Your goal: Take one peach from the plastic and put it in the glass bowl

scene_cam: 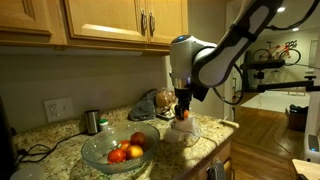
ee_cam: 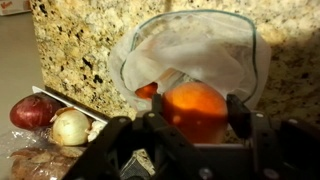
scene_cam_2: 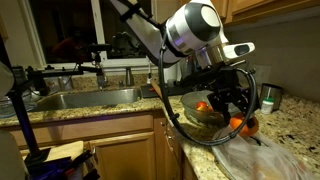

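The fingers (ee_cam: 240, 118), half closed, grip the peach (ee_cam: 195, 105) just above the plastic (ee_cam: 232, 58)

The peach (ee_cam: 195, 108) is round & orange-red, pinched in the gripper (ee_cam: 197, 118), up in the air just beside the glass bowl (scene_cam: 95, 150). The plastic (ee_cam: 190, 50), a crinkly see-thru bag w/ open mouth, lies beside the bowl. The bowl is big, clear & upright, w/ more fruit inside.

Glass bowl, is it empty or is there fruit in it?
Not empty. The glass bowl has a few orange-red fruits lying inside, seen through its clear wall.
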